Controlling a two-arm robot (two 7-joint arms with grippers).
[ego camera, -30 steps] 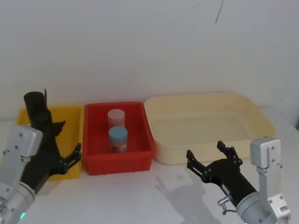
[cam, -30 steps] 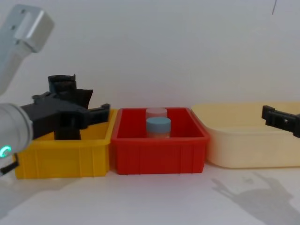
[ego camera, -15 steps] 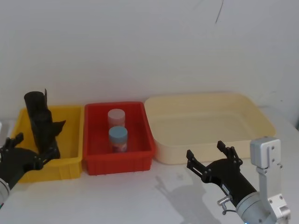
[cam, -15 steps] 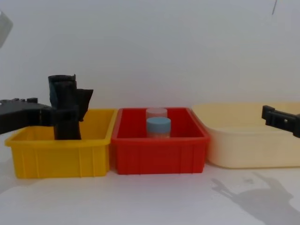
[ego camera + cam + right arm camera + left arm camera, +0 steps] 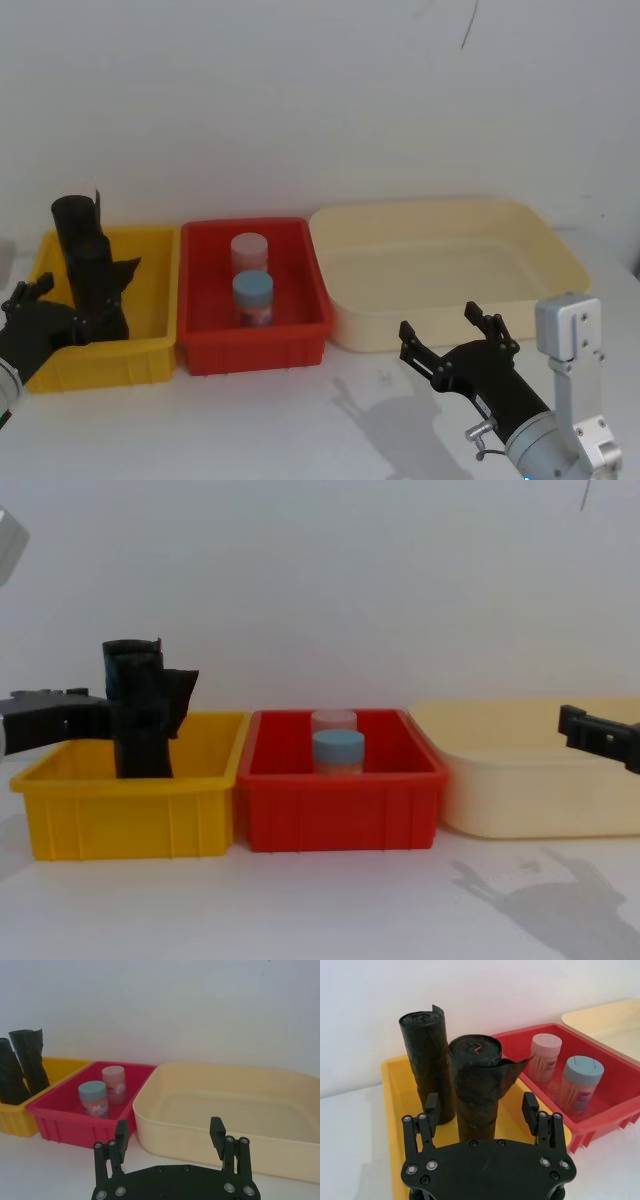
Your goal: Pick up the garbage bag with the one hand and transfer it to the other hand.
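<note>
In the head view I am watching the left gripper (image 5: 55, 310) hovering at the near left corner of the yellow bin (image 5: 110, 362), its fingers spread wide and holding nothing. The garbage bag (image 5: 103, 290) is standing upright inside that bin, just beside the gripper, with a second black roll (image 5: 75, 225) rising behind it. The right gripper (image 5: 440, 322) is hanging over the white table (image 5: 300, 420) in front of the cream tub (image 5: 370, 325), also spread wide and empty, well apart from the bag. Between the two, the red bin (image 5: 255, 352) is holding a blue-lidded jar (image 5: 252, 287) and a pink-lidded jar (image 5: 249, 248). In the left wrist view the fingers (image 5: 432, 1105) are flanking the lower part of the garbage bag (image 5: 475, 1075) with a gap showing on each side, and a loose flap is sticking out near its top. In the right wrist view the right gripper (image 5: 169, 1132) is facing the cream tub's near wall, fingers wide. In the chest view the left gripper (image 5: 85, 708) is reaching in from the left edge at the height of the bin's rim, next to the bag (image 5: 145, 745), while the right gripper (image 5: 600, 738) is showing at the right edge in front of the tub.
</note>
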